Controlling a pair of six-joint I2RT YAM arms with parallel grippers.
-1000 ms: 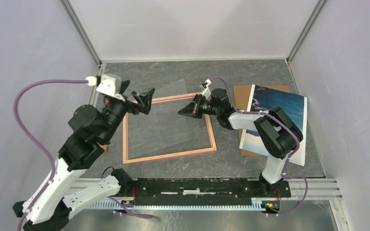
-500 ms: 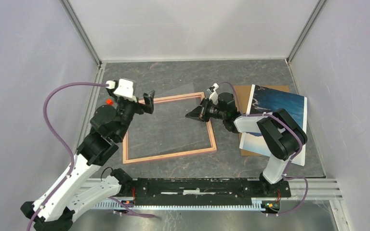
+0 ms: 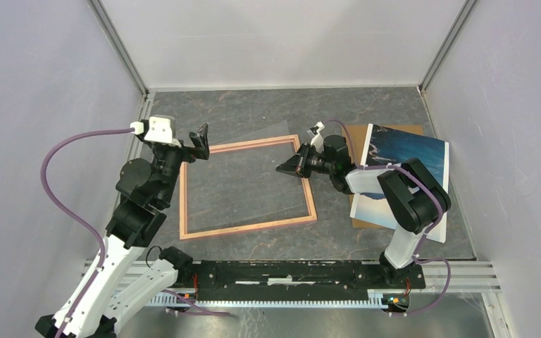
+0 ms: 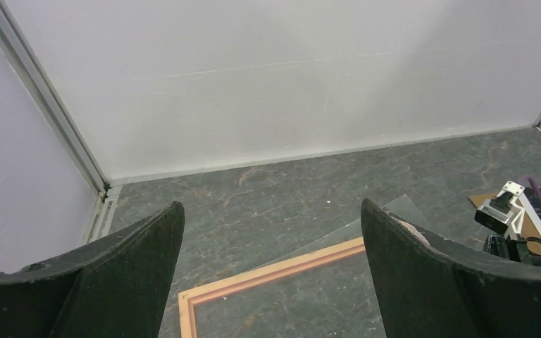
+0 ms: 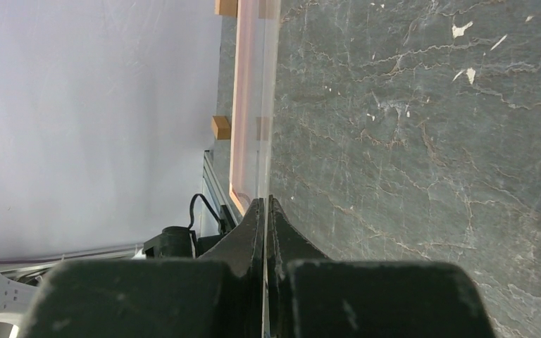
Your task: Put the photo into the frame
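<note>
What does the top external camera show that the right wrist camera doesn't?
Only top external shows the photo lying on a brown board at the right, and the open left end effector. Only right wrist shows the thin edge of a clear sheet pinched in the shut right end effector. Both show the frame, the right end effector and the grey table.

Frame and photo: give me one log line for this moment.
left gripper: open, over frame corner | right gripper: shut on clear sheet edge | photo: on brown board, outside frame
</note>
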